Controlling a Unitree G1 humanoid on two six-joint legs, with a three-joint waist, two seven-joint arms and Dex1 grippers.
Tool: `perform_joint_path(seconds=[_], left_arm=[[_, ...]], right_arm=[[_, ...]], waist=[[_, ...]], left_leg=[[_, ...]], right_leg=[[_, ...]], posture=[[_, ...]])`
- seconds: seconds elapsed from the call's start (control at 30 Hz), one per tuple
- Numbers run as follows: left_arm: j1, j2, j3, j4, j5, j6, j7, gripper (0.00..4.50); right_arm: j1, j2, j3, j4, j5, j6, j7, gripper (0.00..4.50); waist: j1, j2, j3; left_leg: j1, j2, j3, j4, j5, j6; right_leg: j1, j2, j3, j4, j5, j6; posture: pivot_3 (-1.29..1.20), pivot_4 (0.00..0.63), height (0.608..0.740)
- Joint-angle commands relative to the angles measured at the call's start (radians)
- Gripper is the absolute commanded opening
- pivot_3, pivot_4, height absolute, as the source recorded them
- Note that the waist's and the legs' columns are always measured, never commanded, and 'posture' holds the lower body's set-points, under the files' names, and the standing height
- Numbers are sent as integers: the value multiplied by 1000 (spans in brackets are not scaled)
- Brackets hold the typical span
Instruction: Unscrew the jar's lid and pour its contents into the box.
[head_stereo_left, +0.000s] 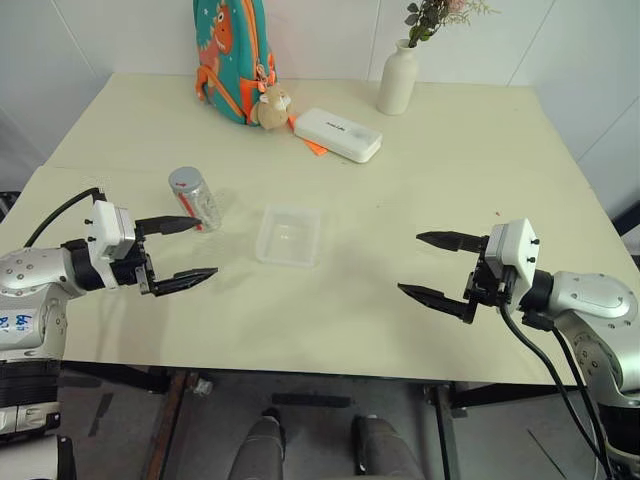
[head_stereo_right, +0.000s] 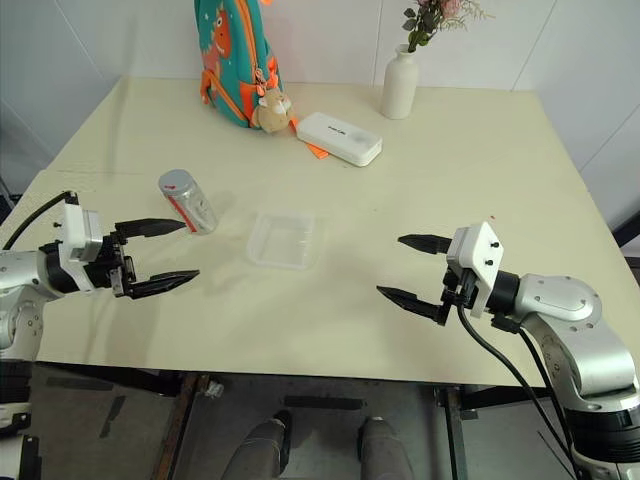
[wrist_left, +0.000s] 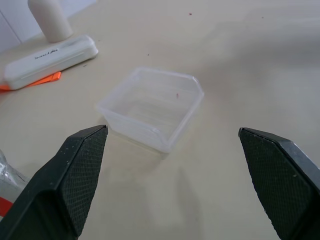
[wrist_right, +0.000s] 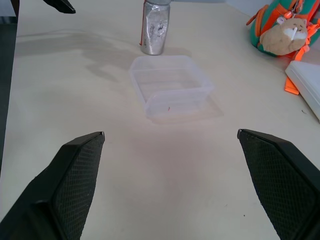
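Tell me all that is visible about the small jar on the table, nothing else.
The jar is a small clear cylinder that stands upright on the table, to the robot's left of the box and apart from it. Its grey-silver lid is on top. A long red stripe runs down its side. The body looks silvery in the right wrist view. The left gripper is open close by; nothing holds the jar.

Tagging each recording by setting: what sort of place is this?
Probably an indoor room set up for tabletop tests: a cream table against white walls, with a dinosaur backpack and a white vase of flowers.
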Motion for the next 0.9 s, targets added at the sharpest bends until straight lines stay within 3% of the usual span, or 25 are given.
perform_joint_path(seconds=[0.03, 0.23, 0.5, 0.7, 0.9], left_arm=[[28, 10, 47, -47, -6, -8, 29, 4469], [216, -31, 134, -157, 4, 4, 163, 4469], [385, -236, 261, -329, 124, 41, 635, 4469], [314, -362, 186, -327, 228, 46, 858, 4469], [178, -435, 97, -242, 294, 22, 959, 4469]], right_arm=[[-42, -13, -19, -8, 20, 1, 8, 4500], [-144, 17, 46, 66, 0, -13, 41, 4500], [-279, 111, 85, 113, 28, 15, 11, 4500], [-341, 159, 116, 111, 22, 24, 14, 4500], [-392, 202, 129, 124, 12, 27, -12, 4500]], waist=[[-2, 0, 0], [-9, 0, 0], [3, 0, 0], [9, 0, 0], [5, 0, 0]], left_leg=[[0, 0, 0, 0, 0, 0], [0, 0, 0, -1, 0, 0], [0, 0, -1, 1, 0, 0], [0, -1, -1, 2, 0, 0], [0, -2, -1, 2, 2, 0]], right_leg=[[0, 0, 0, 0, 0, 0], [0, 0, 1, 0, 0, 0], [0, 0, 0, 1, 0, 0], [1, -2, -1, 1, 1, 1], [1, -1, -1, 2, 2, 2]], posture=[[0, 150, 740], [0, 150, 740], [0, 150, 740], [0, 150, 740], [0, 150, 740]])
